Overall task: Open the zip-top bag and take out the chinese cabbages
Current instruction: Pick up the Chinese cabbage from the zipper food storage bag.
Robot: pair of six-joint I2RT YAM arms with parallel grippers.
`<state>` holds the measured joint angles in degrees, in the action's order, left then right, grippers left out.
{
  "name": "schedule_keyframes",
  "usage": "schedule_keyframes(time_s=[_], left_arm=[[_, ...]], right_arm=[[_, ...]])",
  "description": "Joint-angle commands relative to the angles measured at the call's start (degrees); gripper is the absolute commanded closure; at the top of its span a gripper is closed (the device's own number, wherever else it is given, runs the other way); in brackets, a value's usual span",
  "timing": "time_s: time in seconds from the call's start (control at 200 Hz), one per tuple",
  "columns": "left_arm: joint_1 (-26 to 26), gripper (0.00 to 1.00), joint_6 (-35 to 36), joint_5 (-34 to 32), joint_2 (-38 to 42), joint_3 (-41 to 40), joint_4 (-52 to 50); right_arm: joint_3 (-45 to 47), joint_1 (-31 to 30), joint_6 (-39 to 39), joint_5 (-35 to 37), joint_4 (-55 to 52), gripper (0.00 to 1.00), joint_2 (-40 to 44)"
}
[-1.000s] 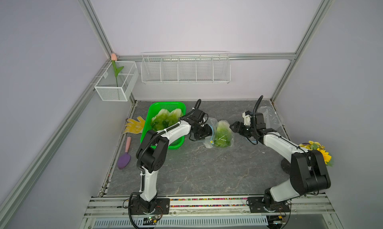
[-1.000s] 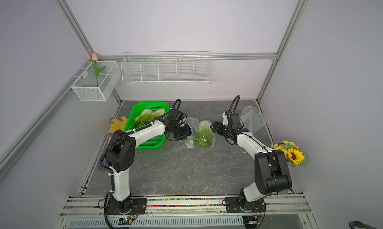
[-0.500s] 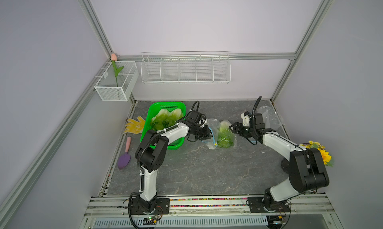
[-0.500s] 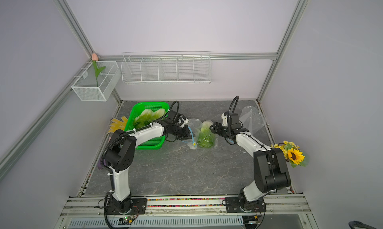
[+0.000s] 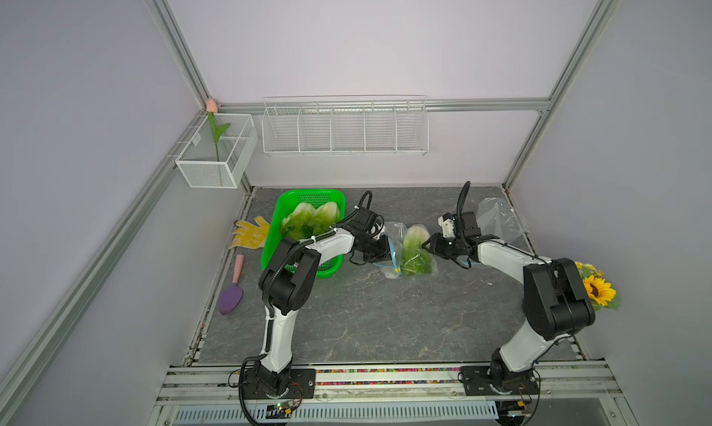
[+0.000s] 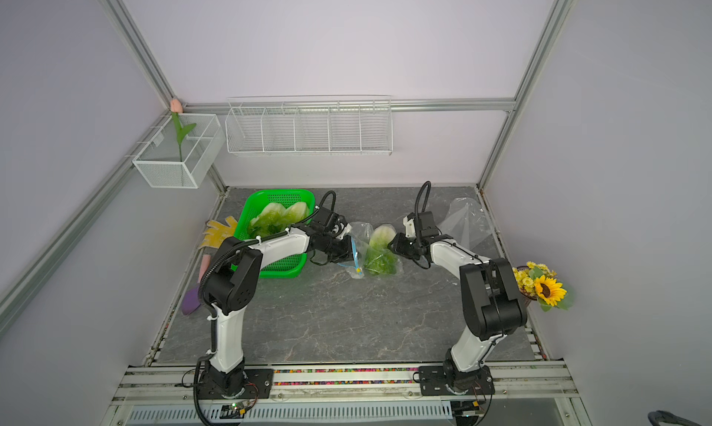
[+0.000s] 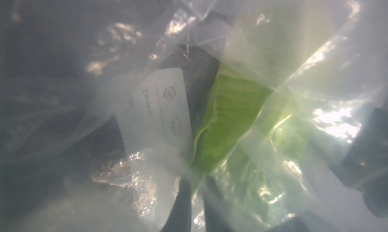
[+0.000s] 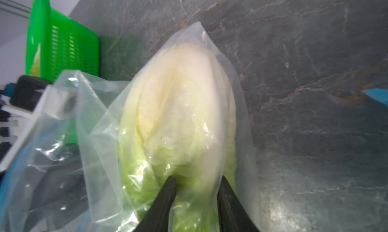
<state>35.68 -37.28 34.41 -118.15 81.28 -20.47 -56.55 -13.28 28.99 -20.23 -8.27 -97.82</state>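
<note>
The clear zip-top bag (image 5: 393, 230) (image 6: 358, 231) lies mid-table with a blue zip strip at its left end. One chinese cabbage (image 5: 415, 246) (image 6: 379, 246) (image 8: 178, 94) is inside it, pale base toward the back. My left gripper (image 5: 385, 250) (image 6: 348, 250) (image 7: 197, 178) is at the zip end, its jaws nearly together on bag film, with a green leaf at the tips. Crumpled film covers the left wrist view. My right gripper (image 5: 425, 246) (image 6: 391, 246) (image 8: 197, 180) pinches the bag's right side over the cabbage's leafy part. More chinese cabbages (image 5: 312, 219) (image 6: 277, 216) lie in the green basket (image 5: 283, 212) (image 6: 246, 216).
Another empty clear bag (image 5: 497, 219) lies at the back right. A yellow glove (image 5: 250, 233) and a purple trowel (image 5: 231, 298) lie left of the basket. Sunflowers (image 5: 595, 289) stand at the right edge. White wire racks (image 5: 345, 129) hang on the back wall.
Both grippers have closed, first the left and then the right. The left stayed at the bag's zip end. The right moved left onto the bag over the cabbage.
</note>
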Motion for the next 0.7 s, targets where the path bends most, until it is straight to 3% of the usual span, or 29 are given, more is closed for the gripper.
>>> schedule_keyframes(time_s=[0.0,0.205,0.415,0.485,0.695], left_arm=[[0.35,0.81,0.89,-0.6,-0.27,0.54,-0.54],[0.35,0.76,0.89,0.03,0.09,-0.14,0.35],[-0.12,0.72,0.36,-0.22,0.87,-0.8,1.46],[-0.42,0.72,0.1,-0.4,1.55,-1.42,2.16],[-0.52,0.68,-0.52,-0.13,2.39,-1.2,3.46]], right_arm=[[-0.05,-0.42,1.03,2.36,-3.09,0.77,-3.64],[-0.21,-0.36,2.73,2.68,-2.77,0.82,-6.91],[-1.64,1.18,1.4,5.67,-7.43,0.77,-7.02],[-2.59,4.36,0.28,6.17,-9.27,0.77,-8.09],[-11.29,2.47,-5.68,-1.9,-15.86,0.81,-14.66]])
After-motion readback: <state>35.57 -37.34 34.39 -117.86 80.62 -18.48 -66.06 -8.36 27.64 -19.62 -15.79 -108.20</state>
